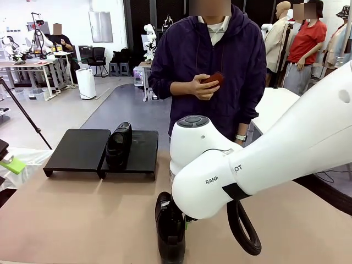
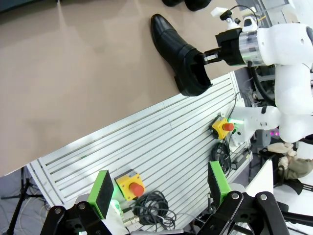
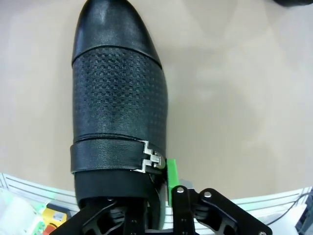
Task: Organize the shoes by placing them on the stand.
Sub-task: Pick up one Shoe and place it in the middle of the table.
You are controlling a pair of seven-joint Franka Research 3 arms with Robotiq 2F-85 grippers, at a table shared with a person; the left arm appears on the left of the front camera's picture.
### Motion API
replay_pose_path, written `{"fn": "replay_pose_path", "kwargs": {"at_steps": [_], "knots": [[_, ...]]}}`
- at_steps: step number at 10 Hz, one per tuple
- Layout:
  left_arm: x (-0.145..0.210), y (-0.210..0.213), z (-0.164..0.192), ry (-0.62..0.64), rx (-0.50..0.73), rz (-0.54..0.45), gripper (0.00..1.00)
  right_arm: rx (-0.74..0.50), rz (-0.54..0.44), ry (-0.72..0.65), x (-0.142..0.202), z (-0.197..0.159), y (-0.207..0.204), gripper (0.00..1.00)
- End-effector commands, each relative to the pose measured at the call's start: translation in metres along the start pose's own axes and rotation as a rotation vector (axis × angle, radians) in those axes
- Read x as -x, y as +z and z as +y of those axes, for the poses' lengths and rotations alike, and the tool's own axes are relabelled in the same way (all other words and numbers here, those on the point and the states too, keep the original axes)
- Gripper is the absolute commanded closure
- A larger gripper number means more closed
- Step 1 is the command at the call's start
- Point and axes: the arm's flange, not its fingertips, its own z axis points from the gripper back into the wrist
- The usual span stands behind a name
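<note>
Shoe [image 3: 117,107] — its collar straddled by the right tool [image 3: 156,188], clamped or not I cannot tell; a loose pinch could drop it midway. Left tool [image 2: 160,188] gapes empty.

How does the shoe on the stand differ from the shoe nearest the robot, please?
The stand shoe rests raised on the stand, untouched; the near shoe lies on the table with the right gripper at its heel opening. The stand shoe sits farther from the robot than the near shoe. Both are glossy black.
</note>
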Motion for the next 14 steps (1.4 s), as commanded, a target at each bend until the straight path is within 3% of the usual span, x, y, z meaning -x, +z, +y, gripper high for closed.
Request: {"fn": "replay_pose_path", "kwargs": {"at_steps": [1, 4, 7, 9, 12, 14], "knots": [[0.000, 0.004, 0.002, -0.005, -0.003, 0.008, 0.00, 0.009, -0.033, 0.003, -0.007, 0.011, 0.001, 0.00], [0.000, 0.004, 0.002, -0.005, -0.003, 0.008, 0.00, 0.001, -0.052, 0.004, -0.008, 0.002, 0.009, 0.00], [0.000, 0.004, 0.002, -0.005, -0.003, 0.008, 0.00, -0.030, 0.031, 0.114, 0.002, -0.048, 0.070, 0.00], [0.000, 0.004, 0.002, -0.005, -0.003, 0.008, 0.00, -0.088, 0.104, 0.201, -0.007, -0.120, 0.128, 0.00], [0.000, 0.004, 0.002, -0.005, -0.003, 0.008, 0.00, -0.403, 0.233, 0.332, -0.041, -0.268, 0.160, 0.00], [0.000, 0.004, 0.002, -0.005, -0.003, 0.008, 0.00, -0.638, 0.095, 0.375, -0.035, -0.357, 0.148, 0.00]]}}
